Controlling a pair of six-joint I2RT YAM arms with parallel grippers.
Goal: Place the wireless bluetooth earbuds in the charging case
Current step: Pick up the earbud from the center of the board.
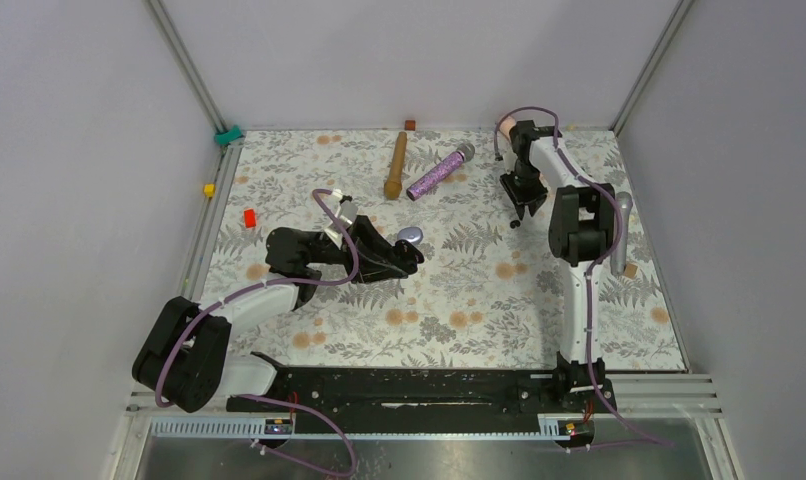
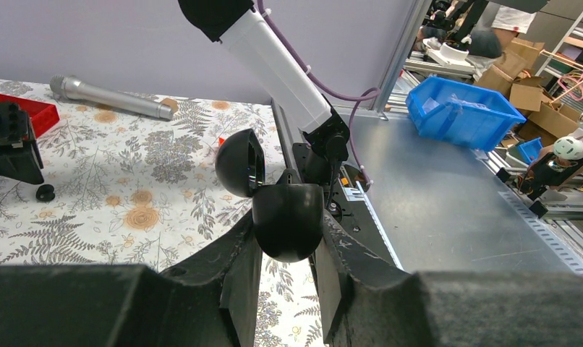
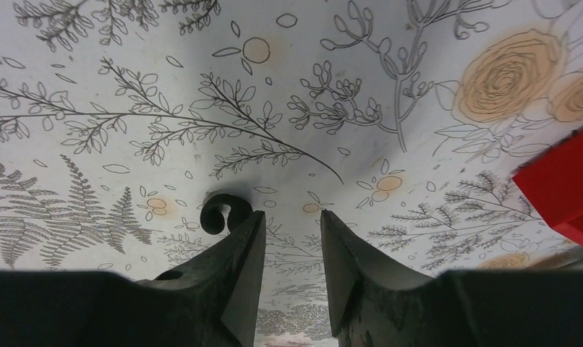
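My left gripper (image 1: 411,252) is shut on the black round charging case (image 2: 287,220) and holds it above the floral cloth. Its hinged lid (image 2: 239,163) stands open. The case also shows in the top view (image 1: 409,240). One tiny black earbud (image 3: 223,211) lies on the cloth just beyond the left fingertip of my right gripper (image 3: 291,217), which is open, empty and low over the cloth. The bud also shows in the top view (image 1: 516,224) below the right gripper (image 1: 524,208), and in the left wrist view (image 2: 45,192). I see no pale buds.
A wooden stick (image 1: 394,165) and a purple glitter microphone (image 1: 439,172) lie at the back. A silver microphone (image 1: 622,230) lies by the right arm. A red block (image 3: 563,188) sits close right of the right gripper. Small red (image 1: 249,217) and yellow (image 1: 209,189) blocks sit left.
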